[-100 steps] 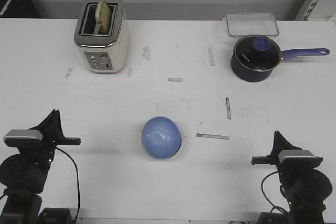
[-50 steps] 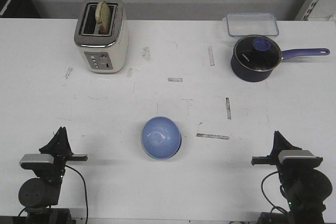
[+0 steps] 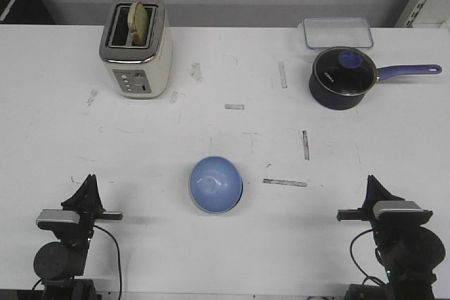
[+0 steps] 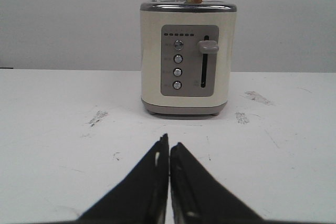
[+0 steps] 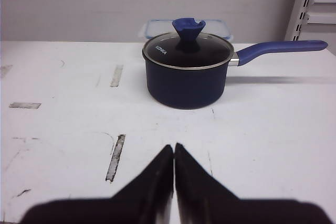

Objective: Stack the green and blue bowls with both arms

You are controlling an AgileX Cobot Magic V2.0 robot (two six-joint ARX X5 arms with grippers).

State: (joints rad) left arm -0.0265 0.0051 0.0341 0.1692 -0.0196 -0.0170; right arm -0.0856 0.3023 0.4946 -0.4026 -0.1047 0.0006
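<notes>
The light blue bowl (image 3: pixel 215 184) sits upright on the white table (image 3: pixel 225 131), near the front middle. No pale green bowl shows apart from it in any view. My left gripper (image 3: pixel 89 179) is shut and empty at the front left, well left of the bowl. In the left wrist view (image 4: pixel 168 141) its jaws are pressed together over bare table. My right gripper (image 3: pixel 370 179) is shut and empty at the front right, well right of the bowl. In the right wrist view (image 5: pixel 174 145) its jaws are also together.
A cream toaster (image 3: pixel 136 47) with a slice of bread stands at the back left and also shows in the left wrist view (image 4: pixel 187 59). A navy lidded saucepan (image 3: pixel 342 77) stands at the back right, with a clear lidded box (image 3: pixel 337 31) behind it. Both also show in the right wrist view, the saucepan (image 5: pixel 189 74) in front of the box (image 5: pixel 157 24).
My left arm has moved down closer to the table, staying shut. The right arm and the blue bowl have not moved.
</notes>
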